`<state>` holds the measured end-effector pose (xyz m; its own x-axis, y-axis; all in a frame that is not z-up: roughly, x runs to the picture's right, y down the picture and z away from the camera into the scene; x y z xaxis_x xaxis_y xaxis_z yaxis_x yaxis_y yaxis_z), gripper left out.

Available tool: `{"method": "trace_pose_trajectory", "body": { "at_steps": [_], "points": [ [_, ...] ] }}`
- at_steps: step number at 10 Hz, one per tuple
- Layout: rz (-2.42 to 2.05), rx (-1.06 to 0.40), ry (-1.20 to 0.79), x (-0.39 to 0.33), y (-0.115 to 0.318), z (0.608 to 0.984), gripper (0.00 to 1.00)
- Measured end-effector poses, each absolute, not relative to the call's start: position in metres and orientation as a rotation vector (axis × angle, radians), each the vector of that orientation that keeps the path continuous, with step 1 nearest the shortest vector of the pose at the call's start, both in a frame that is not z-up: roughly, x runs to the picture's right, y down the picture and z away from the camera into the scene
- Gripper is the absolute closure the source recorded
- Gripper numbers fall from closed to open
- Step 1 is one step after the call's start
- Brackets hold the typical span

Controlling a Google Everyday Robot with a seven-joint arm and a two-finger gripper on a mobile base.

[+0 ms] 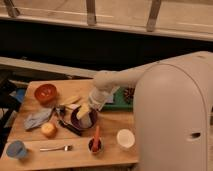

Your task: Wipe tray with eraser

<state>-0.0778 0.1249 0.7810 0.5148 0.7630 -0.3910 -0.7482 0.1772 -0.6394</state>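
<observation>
Gripper (83, 111) hangs over the purple bowl (76, 120) near the middle of the wooden table (111, 124), claw spread wide, nothing pinched. Green tray (119, 103) lies at the bowl's 2 o'clock, largely hidden behind the arm (120, 78). A pale block, apparently the eraser (70, 100), rests at the bowl's 11 o'clock, just beside it. White cup (125, 138) stands at 4 o'clock.

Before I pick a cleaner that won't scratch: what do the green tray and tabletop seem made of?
Green tray: probably plastic, going by the uniform colour and raised rim. Tabletop: looks like wood, light brown with a board seam, matte. The gripper hangs open over the purple bowl, not over the tray.
</observation>
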Motion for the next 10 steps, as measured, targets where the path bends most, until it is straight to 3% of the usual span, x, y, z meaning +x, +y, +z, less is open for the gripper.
{"method": "trace_pose_trajectory", "body": {
  "at_steps": [10],
  "points": [
    [1.057,-0.932,-0.066,-0.0912,0.1352,0.7803,0.2]
  ]
}}
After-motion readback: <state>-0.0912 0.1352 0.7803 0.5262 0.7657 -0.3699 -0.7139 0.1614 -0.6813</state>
